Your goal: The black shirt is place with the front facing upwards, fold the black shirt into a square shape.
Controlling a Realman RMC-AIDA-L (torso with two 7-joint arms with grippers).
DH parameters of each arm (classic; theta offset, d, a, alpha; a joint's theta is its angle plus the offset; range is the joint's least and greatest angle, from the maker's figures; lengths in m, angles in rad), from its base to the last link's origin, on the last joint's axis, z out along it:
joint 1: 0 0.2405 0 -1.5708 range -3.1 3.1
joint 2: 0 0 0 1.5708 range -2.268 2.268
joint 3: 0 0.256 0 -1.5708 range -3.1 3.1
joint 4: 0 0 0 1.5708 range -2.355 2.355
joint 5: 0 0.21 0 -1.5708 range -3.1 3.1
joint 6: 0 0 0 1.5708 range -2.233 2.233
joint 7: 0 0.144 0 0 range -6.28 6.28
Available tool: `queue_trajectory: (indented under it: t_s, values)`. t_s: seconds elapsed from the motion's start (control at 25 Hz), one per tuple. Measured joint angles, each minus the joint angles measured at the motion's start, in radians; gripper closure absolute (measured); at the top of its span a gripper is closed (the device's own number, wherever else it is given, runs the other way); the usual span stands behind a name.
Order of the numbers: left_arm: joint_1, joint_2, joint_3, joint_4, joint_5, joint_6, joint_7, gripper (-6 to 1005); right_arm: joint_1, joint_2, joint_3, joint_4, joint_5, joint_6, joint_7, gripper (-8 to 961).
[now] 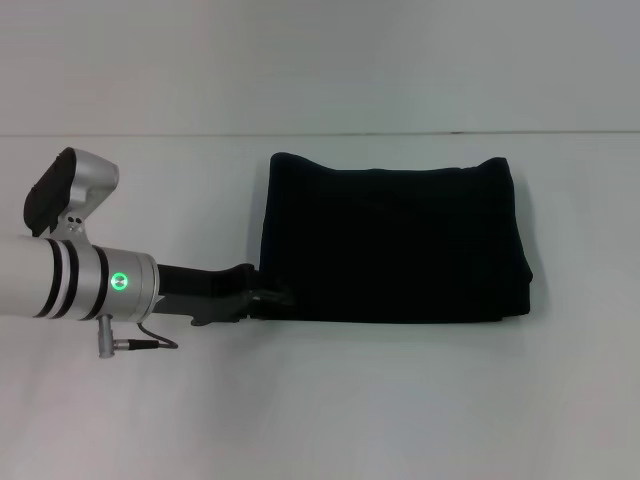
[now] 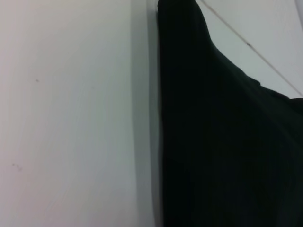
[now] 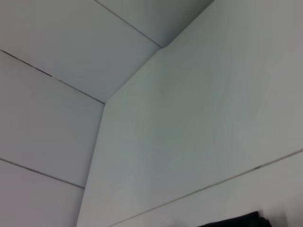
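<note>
The black shirt [image 1: 390,240] lies folded into a compact, roughly rectangular block on the white table [image 1: 400,400], plain black side up, with no print showing. My left gripper [image 1: 262,295] reaches in from the left and meets the shirt's near-left corner. Its dark tip merges with the cloth there. In the left wrist view the black shirt [image 2: 222,142] fills one side, with its straight folded edge against the table. A sliver of dark cloth [image 3: 236,220] shows at the edge of the right wrist view. The right arm is out of the head view.
The white table [image 1: 150,400] stretches bare to the left of the shirt and in front of it. A pale wall [image 1: 320,60] rises behind the table's far edge. The right wrist view shows wall panels [image 3: 142,118] with seams.
</note>
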Motion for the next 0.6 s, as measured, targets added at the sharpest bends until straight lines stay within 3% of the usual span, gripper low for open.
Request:
queue_trajectory:
  t_s: [0.48,0.6]
  values:
    - [-0.004,-0.003,0.005,0.011,0.015,-0.005,-0.017,661,-0.005,-0.002,0.015,0.000,0.000,-0.008,0.000,38]
    - [-0.002,-0.003,0.006,0.013,0.015,-0.002,-0.017,816,-0.007,-0.002,0.016,0.000,0.000,-0.008,0.000,38]
